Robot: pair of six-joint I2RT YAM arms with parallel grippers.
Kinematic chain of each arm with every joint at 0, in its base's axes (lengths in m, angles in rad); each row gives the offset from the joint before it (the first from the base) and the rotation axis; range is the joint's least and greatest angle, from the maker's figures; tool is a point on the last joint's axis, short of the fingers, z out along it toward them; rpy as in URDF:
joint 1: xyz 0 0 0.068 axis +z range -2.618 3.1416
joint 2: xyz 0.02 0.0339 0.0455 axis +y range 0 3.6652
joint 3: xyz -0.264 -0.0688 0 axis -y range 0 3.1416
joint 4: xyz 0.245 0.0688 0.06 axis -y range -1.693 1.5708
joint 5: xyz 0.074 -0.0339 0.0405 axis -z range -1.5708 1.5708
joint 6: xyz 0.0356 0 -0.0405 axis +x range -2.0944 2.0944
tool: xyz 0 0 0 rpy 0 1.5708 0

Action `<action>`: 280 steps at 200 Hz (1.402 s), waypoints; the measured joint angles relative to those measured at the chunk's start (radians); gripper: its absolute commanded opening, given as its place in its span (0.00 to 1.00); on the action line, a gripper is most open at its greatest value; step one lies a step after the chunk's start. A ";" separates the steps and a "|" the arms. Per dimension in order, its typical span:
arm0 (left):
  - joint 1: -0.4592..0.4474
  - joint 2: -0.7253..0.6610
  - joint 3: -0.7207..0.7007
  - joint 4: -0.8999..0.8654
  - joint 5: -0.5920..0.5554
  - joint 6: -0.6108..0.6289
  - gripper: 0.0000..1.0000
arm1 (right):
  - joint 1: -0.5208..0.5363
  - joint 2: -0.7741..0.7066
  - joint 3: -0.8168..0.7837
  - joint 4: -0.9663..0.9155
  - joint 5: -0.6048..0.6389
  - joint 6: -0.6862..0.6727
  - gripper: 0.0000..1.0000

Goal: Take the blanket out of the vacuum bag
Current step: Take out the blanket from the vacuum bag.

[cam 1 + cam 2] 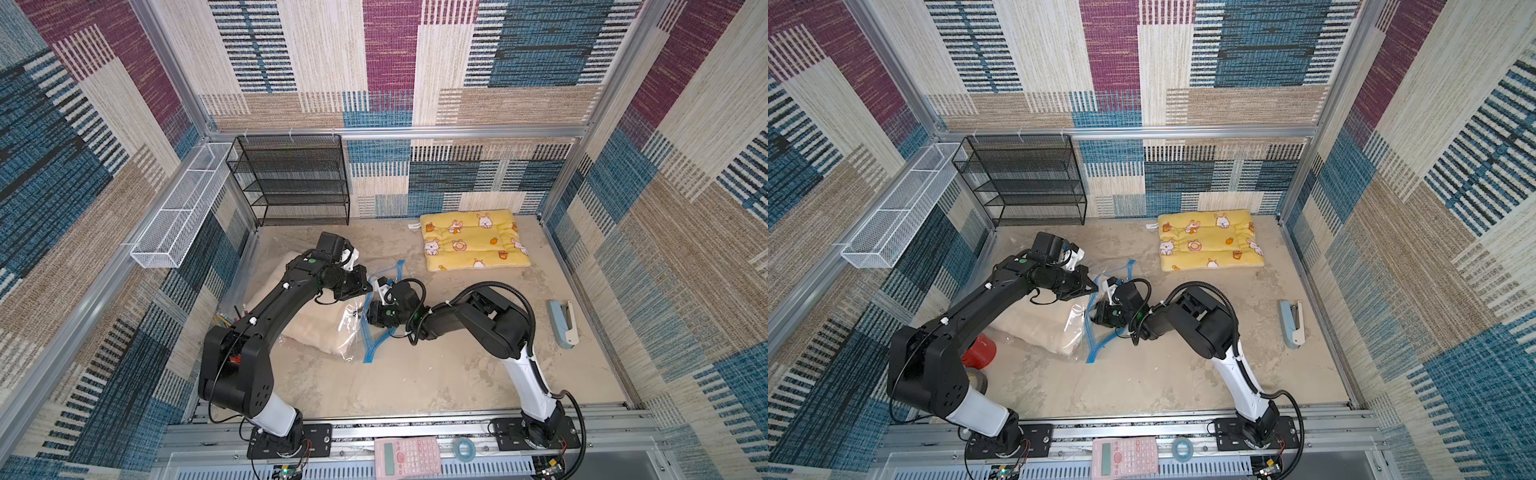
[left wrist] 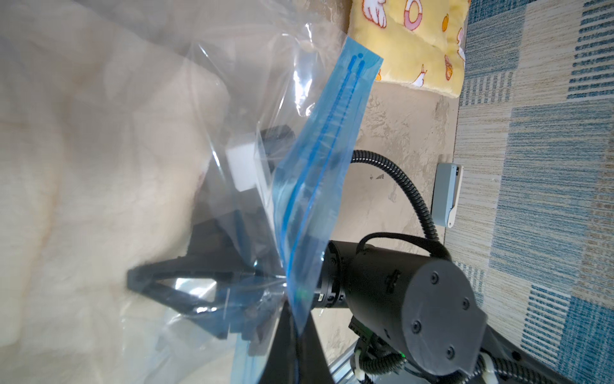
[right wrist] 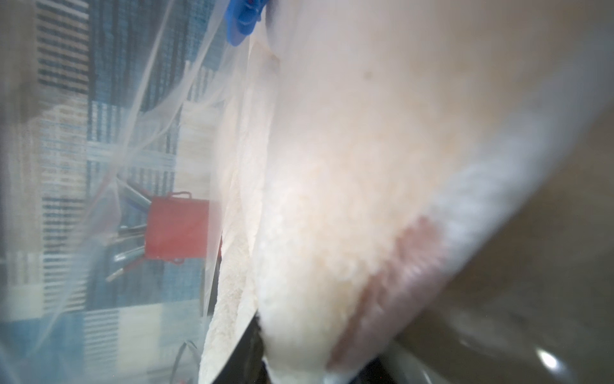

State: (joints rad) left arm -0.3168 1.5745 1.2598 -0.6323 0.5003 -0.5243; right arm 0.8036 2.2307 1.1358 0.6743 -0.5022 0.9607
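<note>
Blanket (image 3: 332, 166) is crowding the right tool (image 2: 157, 264) inside the bag (image 1: 349, 328) by the worktop's (image 1: 415, 374) left edge; its grip I cannot tell. Left tool (image 1: 368, 286) is pinching the zip strip (image 2: 319, 149), needing firm bracing against an outward pull.

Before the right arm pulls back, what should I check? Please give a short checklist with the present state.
1. Mouth held open: ok; left gripper is shut on the blue zip strip of the vacuum bag.
2. Reach inside bag: ok; right gripper is at the blanket.
3. Right jaws closed on blanket: cannot tell.
4. Blanket out of bag: not ok, inside.
5. Pull-back path: ok; stapler lies apart.
</note>
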 measured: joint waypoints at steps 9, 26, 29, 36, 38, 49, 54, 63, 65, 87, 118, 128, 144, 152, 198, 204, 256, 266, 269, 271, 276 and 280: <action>0.000 0.000 0.000 0.000 0.000 0.000 0.00 | 0.000 0.000 0.000 0.000 -0.001 -0.005 0.27; 0.001 0.000 0.000 0.000 0.000 0.000 0.00 | 0.000 0.000 0.000 -0.002 -0.003 -0.018 0.21; 0.001 0.000 0.000 0.000 0.000 0.000 0.00 | 0.000 0.000 0.000 -0.002 -0.003 -0.019 0.20; 0.001 0.000 0.000 0.000 0.000 0.000 0.00 | 0.000 0.000 0.000 -0.003 -0.003 -0.019 0.19; 0.001 0.000 0.000 0.000 0.000 0.000 0.00 | 0.000 0.000 0.000 -0.004 -0.003 -0.020 0.18; 0.001 0.000 0.000 0.000 0.000 0.000 0.00 | 0.000 0.000 0.001 -0.006 -0.003 -0.024 0.12; 0.001 -0.001 0.000 0.000 0.000 0.000 0.00 | 0.000 0.000 0.001 -0.007 -0.003 -0.027 0.11; 0.002 -0.001 0.000 0.000 0.000 0.000 0.00 | 0.000 -0.002 0.000 -0.009 -0.003 -0.030 0.08; 0.002 -0.001 0.000 0.000 0.000 0.000 0.00 | 0.000 -0.002 0.000 -0.009 -0.003 -0.031 0.08; 0.003 0.000 0.000 0.000 0.002 0.000 0.00 | 0.000 -0.010 -0.004 -0.011 -0.003 -0.043 0.05; 0.006 0.001 0.000 0.000 0.003 0.000 0.00 | 0.000 -0.024 -0.010 -0.014 -0.003 -0.065 0.02; 0.007 0.001 0.000 0.000 0.003 0.000 0.00 | 0.000 -0.029 -0.010 -0.014 -0.003 -0.074 0.02; 0.007 0.001 0.000 0.000 0.003 0.000 0.00 | 0.000 -0.039 -0.013 -0.015 -0.003 -0.086 0.00; 0.008 0.001 0.000 0.000 0.003 0.000 0.00 | -0.001 -0.043 -0.015 -0.015 -0.003 -0.092 0.00; 0.011 0.001 0.000 0.000 0.002 0.000 0.00 | -0.005 -0.059 -0.021 -0.018 -0.016 -0.124 0.00; 0.012 0.001 0.000 0.000 0.002 0.000 0.00 | -0.005 -0.061 -0.021 -0.018 -0.021 -0.127 0.00; 0.014 0.000 0.000 0.000 0.002 0.000 0.00 | -0.010 -0.076 -0.032 -0.025 -0.029 -0.154 0.00; 0.014 0.000 0.000 0.000 0.002 0.000 0.00 | -0.009 -0.078 -0.034 -0.027 -0.029 -0.158 0.00; 0.014 0.000 0.000 0.000 0.002 0.000 0.00 | -0.010 -0.079 -0.035 -0.029 -0.029 -0.158 0.00; 0.014 0.000 0.000 0.000 0.002 0.000 0.00 | -0.010 -0.080 -0.035 -0.029 -0.029 -0.158 0.00; 0.014 0.000 0.000 0.000 0.002 0.000 0.00 | -0.010 -0.082 -0.037 -0.030 -0.029 -0.161 0.00; 0.014 0.000 0.000 0.000 0.002 0.000 0.00 | -0.011 -0.084 -0.037 -0.031 -0.029 -0.161 0.00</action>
State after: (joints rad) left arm -0.3031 1.5745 1.2594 -0.6323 0.5026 -0.5240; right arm 0.7929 2.1471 1.0985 0.6434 -0.5316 0.7998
